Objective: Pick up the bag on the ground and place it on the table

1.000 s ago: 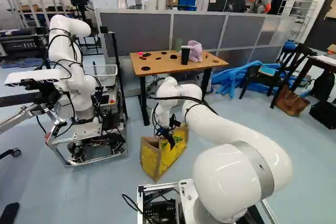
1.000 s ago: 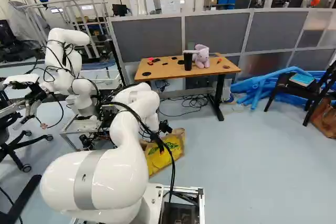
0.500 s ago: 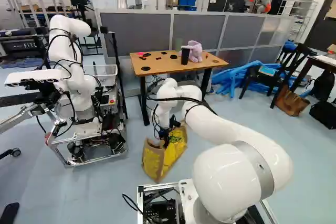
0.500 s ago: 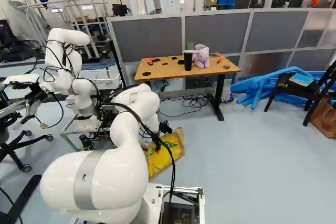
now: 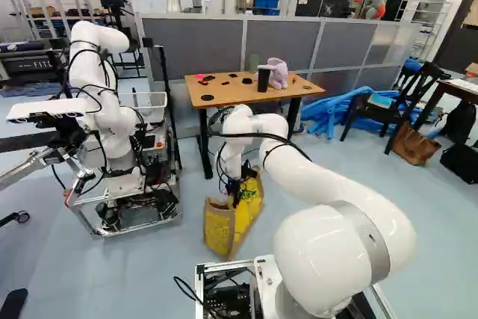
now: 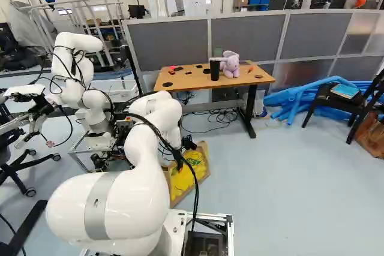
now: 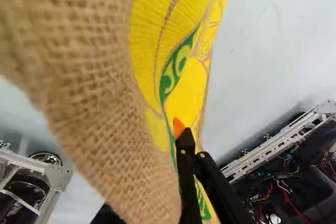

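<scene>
Bag (image 5: 219, 228) of tan burlap, printed yellow and green, is low down ahead of the base, nearer than the desk (image 6: 191, 81) and well below its top. The arm (image 5: 340, 203) reaches forward and down to it, the end effector (image 5: 236, 201) at the bag's upper part. In the wrist view the coarse cloth runs close past the camera and hides one finger; the other, with its orange pad (image 7: 178, 127), lies against the printed side. The fingers look nearly together, and as far as the cloth lets me see, they have the bag pinched between them. On the desk, a black cup (image 6: 215, 70) stands beside a purple stuffed elephant (image 6: 230, 65). Another robot (image 5: 112, 128) stands at the left of the left base view.
</scene>
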